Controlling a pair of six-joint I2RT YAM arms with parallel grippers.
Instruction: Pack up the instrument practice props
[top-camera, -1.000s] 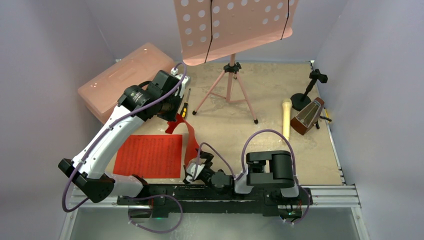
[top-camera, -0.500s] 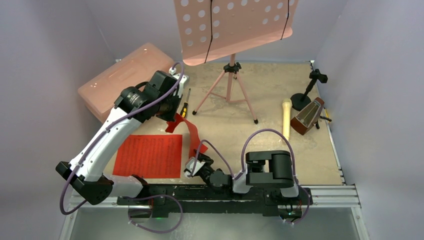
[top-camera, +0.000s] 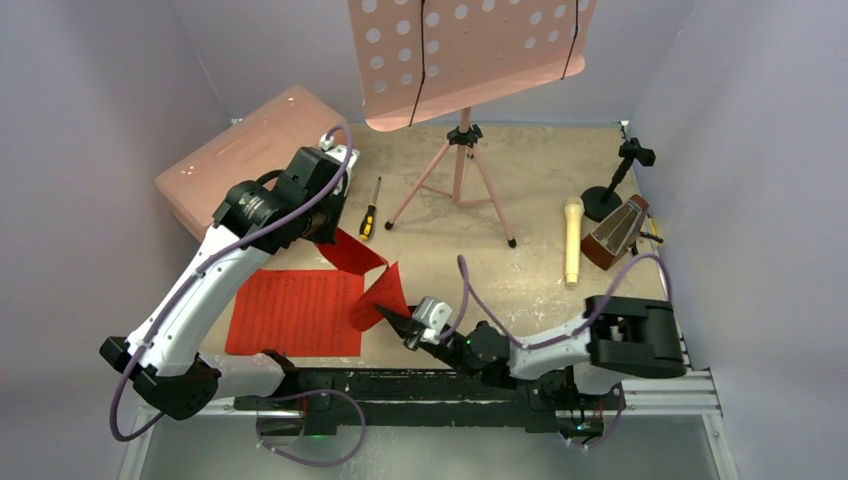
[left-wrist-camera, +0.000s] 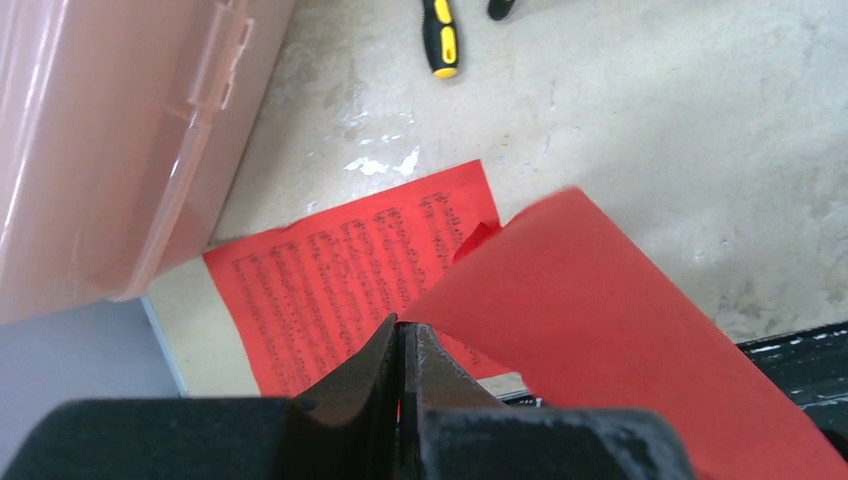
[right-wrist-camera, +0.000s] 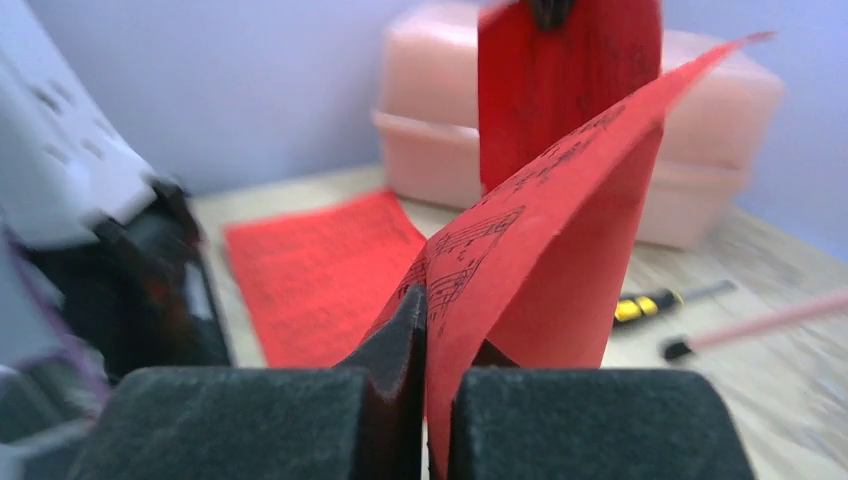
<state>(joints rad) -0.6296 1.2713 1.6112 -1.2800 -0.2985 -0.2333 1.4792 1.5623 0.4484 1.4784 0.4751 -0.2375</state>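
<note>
Two grippers hold one red sheet-music page (top-camera: 368, 262) lifted in the air. The left gripper (top-camera: 333, 232) is clenched on its end just beside the pink box (top-camera: 240, 160), and the right gripper (top-camera: 392, 318) is clenched on the end farther from the box. A second red page (top-camera: 295, 312) lies flat near the box.

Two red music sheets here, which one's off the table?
The bent sheet, pinched at opposite ends by the left gripper and right gripper, hanging between them. The other sheet lies flat on the table.

The left pincer (left-wrist-camera: 400, 335) pinches the far end of the lifted red paper music page (top-camera: 362, 262); the right pincer (right-wrist-camera: 425, 305), its arm stretched low, pinches the near end.
</note>
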